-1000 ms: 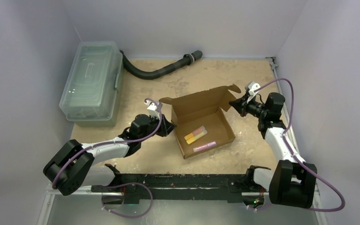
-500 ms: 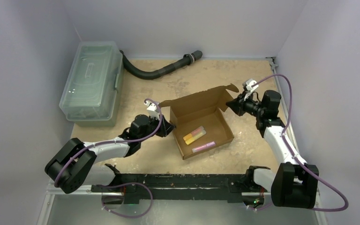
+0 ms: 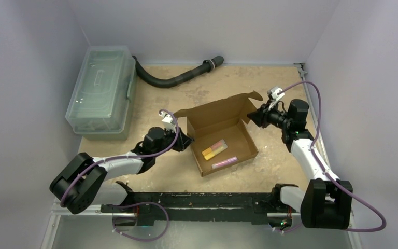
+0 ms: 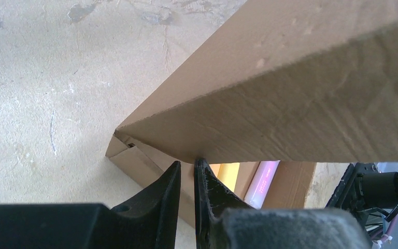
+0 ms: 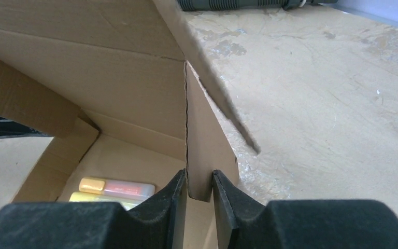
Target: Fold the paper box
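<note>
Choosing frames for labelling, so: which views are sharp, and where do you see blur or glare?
Top external: even, soft light, paper box clear, faint sheen on the plastic bin. Left wrist: near flap soft, table sharp. Right wrist: near flap edge blurred, fingers dark, underexposed.

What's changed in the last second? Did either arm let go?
The right gripper edged left, nudging the right side of the paper box slightly left. Its jaws straddle the side flap; whether it let go is unclear. The left gripper stays pinched on the left wall. The markers, plastic bin and hose are unmoved.
</note>
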Robot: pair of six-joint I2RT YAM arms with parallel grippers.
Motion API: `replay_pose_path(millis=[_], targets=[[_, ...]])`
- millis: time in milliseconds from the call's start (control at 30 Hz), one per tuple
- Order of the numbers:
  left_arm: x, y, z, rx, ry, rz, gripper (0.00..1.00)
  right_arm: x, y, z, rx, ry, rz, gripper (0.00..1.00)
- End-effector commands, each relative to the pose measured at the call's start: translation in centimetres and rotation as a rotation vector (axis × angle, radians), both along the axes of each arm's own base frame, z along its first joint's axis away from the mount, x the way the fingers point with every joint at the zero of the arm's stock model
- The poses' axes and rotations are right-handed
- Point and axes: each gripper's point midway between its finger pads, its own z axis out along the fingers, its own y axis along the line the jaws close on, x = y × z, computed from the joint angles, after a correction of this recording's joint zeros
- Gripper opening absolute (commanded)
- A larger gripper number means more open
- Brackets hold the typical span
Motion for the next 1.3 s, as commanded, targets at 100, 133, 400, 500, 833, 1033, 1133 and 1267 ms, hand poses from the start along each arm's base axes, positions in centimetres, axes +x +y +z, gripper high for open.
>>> replay_pose_path(millis=[100,133,400,500,833,1033,1133,1267], targets=[[0.3,-0.2,0.9,-0.038,-0.029,-0.008,0.14,1.6,0.6,3.8,0.047,-0.099,0.007,0.26],[0.3,-0.2,0.9,-0.039,-0.028,-0.007,0.14,1.6,0.8,3.9,0.051,-0.104,0.023,0.27],[0.5,0.0,0.9,-0.042,-0.028,-0.002,0.14,1.9,0.7,0.8,-0.037,-0.123,0.063,0.42],[0.5,0.0,0.8,-0.041,-0.026,-0.003,0.14,2.6,0.3,0.4,-0.052,-0.123,0.038,0.38],[0.6,0.1,0.8,-0.044,-0.025,-0.004,0.14,1.4,1.8,1.2,0.035,-0.081,0.057,0.17],[0.5,0.1,0.8,-0.046,-0.024,-0.005,0.14,1.4,1.0,-1.1,-0.005,-0.016,0.011,0.01],[0.6,0.1,0.7,-0.044,-0.024,-0.005,0.14,1.1,1.1,-1.3,0.024,0.023,-0.003,0.0],[0.5,0.2,0.6,-0.043,-0.022,-0.007,0.13,0.0,2.6,-0.8,0.085,0.053,0.052,0.05]])
